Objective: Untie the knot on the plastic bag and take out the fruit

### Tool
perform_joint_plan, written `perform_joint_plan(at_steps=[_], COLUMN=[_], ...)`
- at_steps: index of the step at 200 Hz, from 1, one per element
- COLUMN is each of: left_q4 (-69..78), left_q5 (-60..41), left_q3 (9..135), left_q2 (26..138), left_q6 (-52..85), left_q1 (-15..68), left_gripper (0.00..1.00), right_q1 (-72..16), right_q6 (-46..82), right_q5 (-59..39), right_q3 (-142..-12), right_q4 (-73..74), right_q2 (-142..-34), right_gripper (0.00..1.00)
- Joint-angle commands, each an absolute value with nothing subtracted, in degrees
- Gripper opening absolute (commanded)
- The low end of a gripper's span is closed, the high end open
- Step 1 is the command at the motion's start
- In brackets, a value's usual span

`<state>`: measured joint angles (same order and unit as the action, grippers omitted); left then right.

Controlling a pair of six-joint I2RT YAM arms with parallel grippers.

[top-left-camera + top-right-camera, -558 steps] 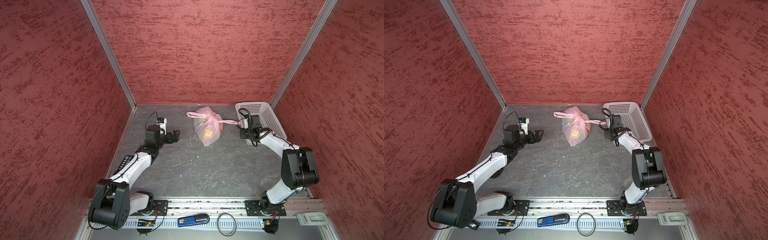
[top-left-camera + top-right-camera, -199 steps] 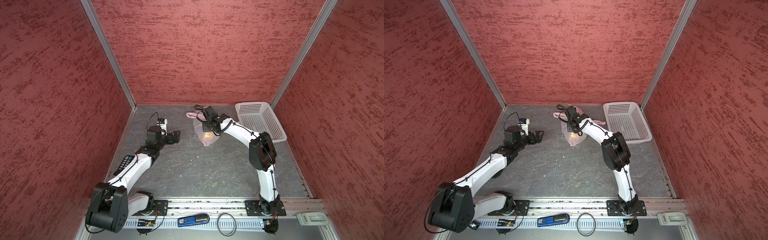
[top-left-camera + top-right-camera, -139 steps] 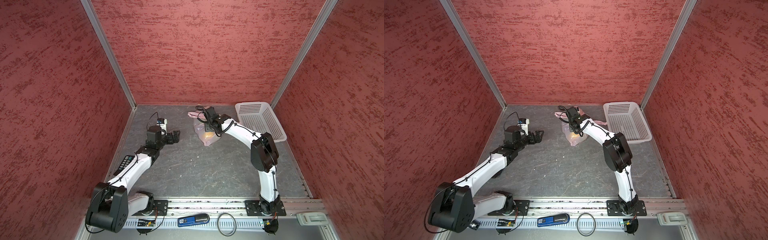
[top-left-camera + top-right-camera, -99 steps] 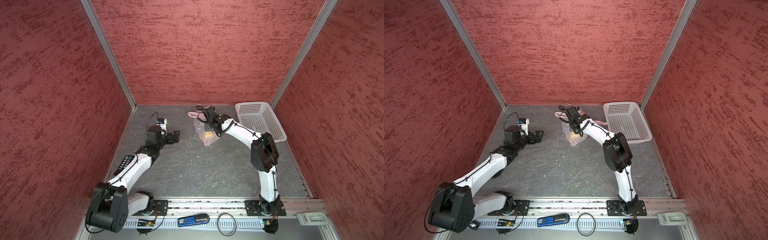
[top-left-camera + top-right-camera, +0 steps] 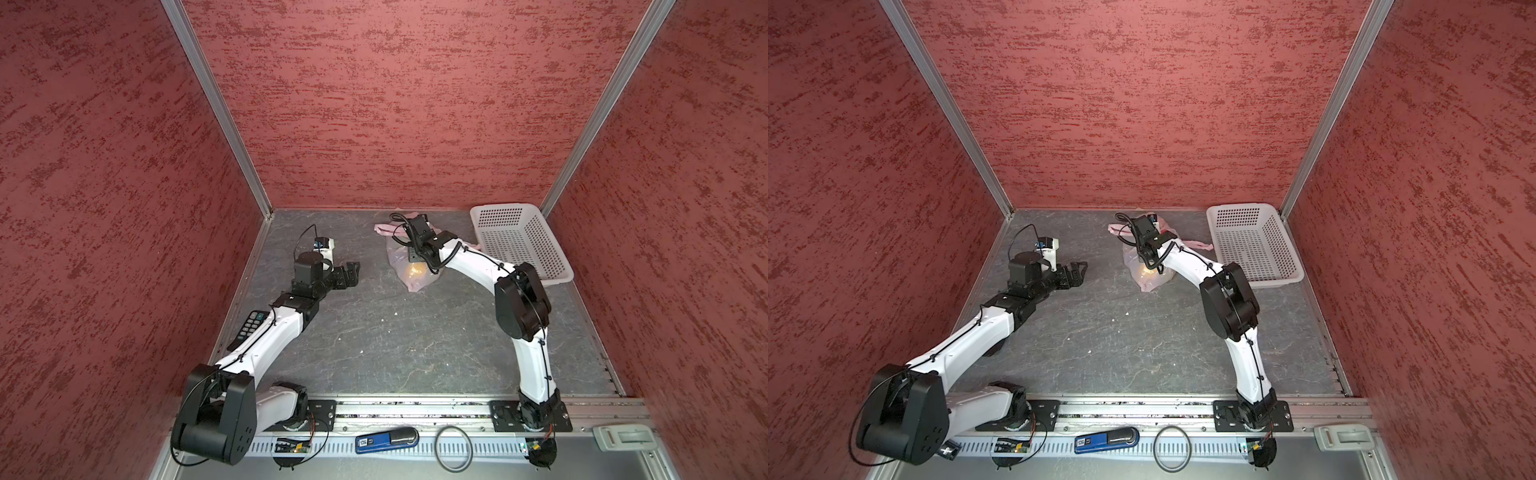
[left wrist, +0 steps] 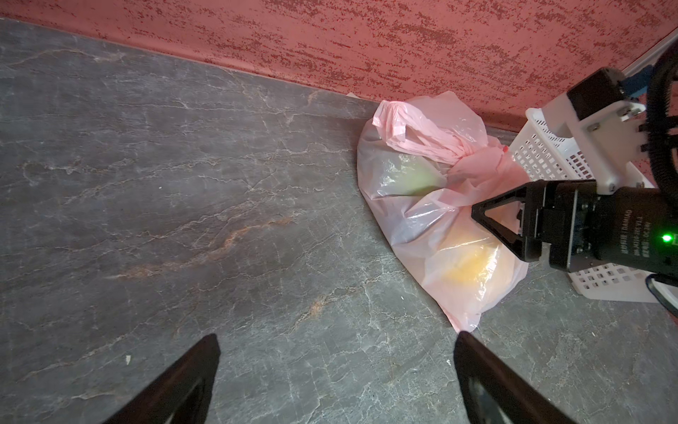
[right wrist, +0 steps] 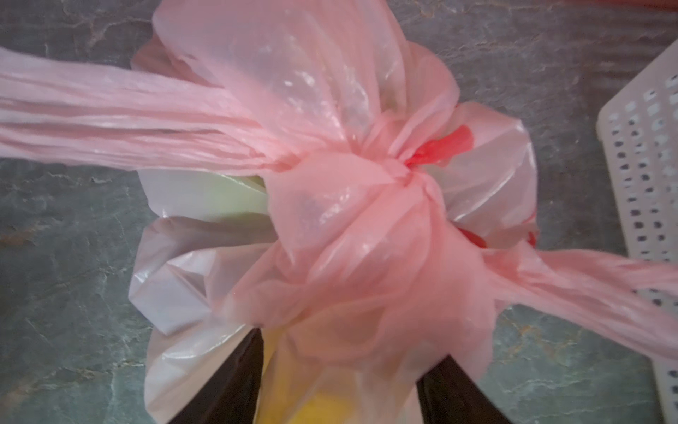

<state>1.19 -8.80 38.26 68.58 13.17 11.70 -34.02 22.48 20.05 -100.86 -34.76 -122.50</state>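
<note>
Pale-pink plastic bag (image 6: pixel 411 220), white perforated basket (image 5: pixel 505 216)

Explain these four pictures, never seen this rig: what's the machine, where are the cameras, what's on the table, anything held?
Two white robot arms are bolted to a front rail inside a red-walled booth, each ending in a two-fingered end effector. Both top views look down on the whole scene from one overhead camera head; the other two pictures come from a camera on each wrist. On the grey surface lie a knotted pink plastic bag, yellow fruit and green fruit showing through it, and a white perforated basket beside it. The left end effector is open, empty, short of the bag. The right end effector straddles bunched plastic next to the knot; whether it pinches is unclear.
</note>
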Motion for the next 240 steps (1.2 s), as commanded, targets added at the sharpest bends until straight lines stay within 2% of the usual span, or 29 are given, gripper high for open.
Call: perform_joint_plan(at_steps=[1,16,42,94,122,140,199,240], left_q4=[0.3,0.1,-0.3,-1.3,-2.6,-3.7,-6.0,-8.2], left_q5=[-8.1,-8.1,-8.0,-7.3,-6.7,-6.5,-7.4,-9.8], left_q3=[39.5,39.3,39.0,39.5,40.5,41.3,45.4,52.7], left_q2=[68.2,67.9,67.3,66.5,65.9,65.5,68.4,76.4], left_q6=[12.1,12.1,12.0,11.6,11.1,10.7,8.8,4.1], left_q1=[12.0,12.0,11.9,11.5,11.3,11.3,15.0,21.6], left_gripper=[1.00,1.00,1.00,1.00,1.00,1.00,1.00,1.00], right_q1=[-33.8,-34.0,-34.5,-35.5,-36.8,-37.0,-36.9,-35.1], right_q6=[21.4,19.3,14.1,2.9,-3.4,-4.8,1.2,1.0], right_q5=[18.4,16.4,11.3,-6.5,-14.7,-16.6,-7.1,7.0], right_q3=[-102.3,-100.5,-94.3,-82.7,-77.2,-73.2,-61.8,-62.0], right_q4=[-31.1,-29.1,-23.5,-19.4,-23.7,-27.3,-33.5,-34.2], right_q2=[-123.4,-122.4,-118.2,-109.3,-104.6,-101.2,-91.1,-89.7], right_gripper=[0.36,0.20,0.00,0.00,0.00,0.00,0.00,0.00])
